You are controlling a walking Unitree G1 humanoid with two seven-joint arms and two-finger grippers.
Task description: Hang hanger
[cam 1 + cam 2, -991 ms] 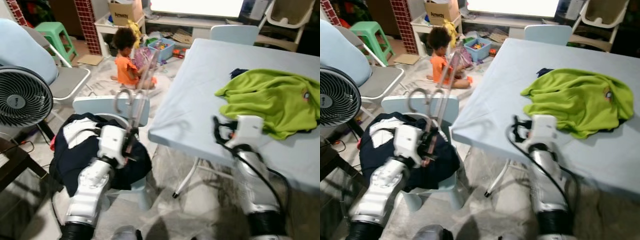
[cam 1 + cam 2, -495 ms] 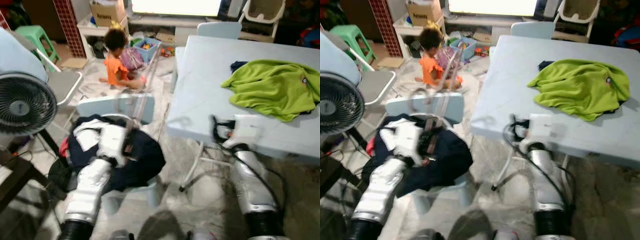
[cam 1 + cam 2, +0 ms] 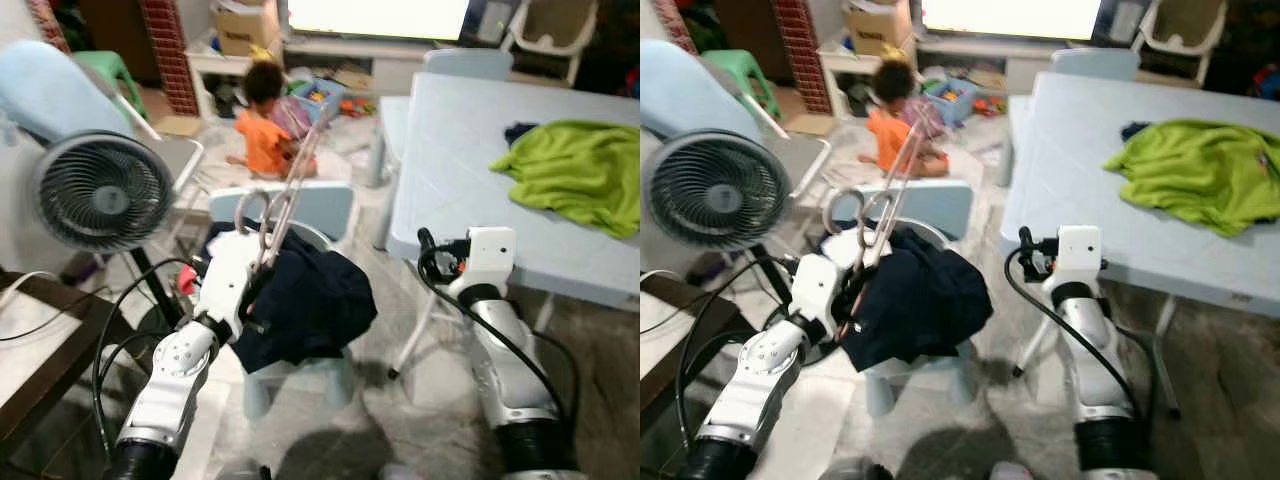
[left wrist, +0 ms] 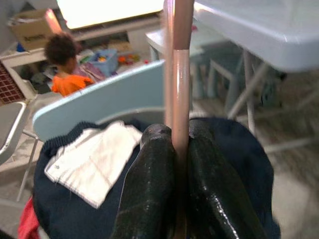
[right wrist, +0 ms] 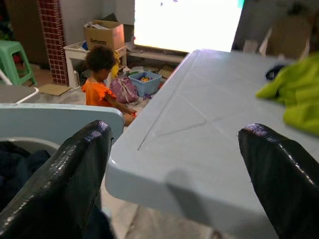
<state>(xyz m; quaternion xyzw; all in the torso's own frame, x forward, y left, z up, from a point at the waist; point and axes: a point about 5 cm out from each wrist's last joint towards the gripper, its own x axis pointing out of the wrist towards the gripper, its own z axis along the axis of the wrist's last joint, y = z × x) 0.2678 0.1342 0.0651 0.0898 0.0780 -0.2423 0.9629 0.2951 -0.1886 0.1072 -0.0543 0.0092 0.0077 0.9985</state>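
The left gripper [image 4: 180, 149] has its jaws clamped on the pink hanger [image 3: 283, 195], which rises toward twelve o'clock above the dark clothes [image 3: 305, 300] heaped on the pale blue chair [image 3: 320, 205]. The right gripper [image 5: 179, 174] hangs with jaws wide apart at the near edge of the pale blue worktop [image 3: 470, 150], a green garment [image 3: 570, 175] lying at its two o'clock. A fan [image 3: 100, 190] stands at ten o'clock, and a person in an orange top [image 3: 262, 140] sits on the floor beyond the chair.

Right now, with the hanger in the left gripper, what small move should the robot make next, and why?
Probably keep the left gripper clamped on the hanger and turn to look for a rail: no rail shows here, just a fan, a chair piled with dark clothes and a table. The right gripper is open and free.
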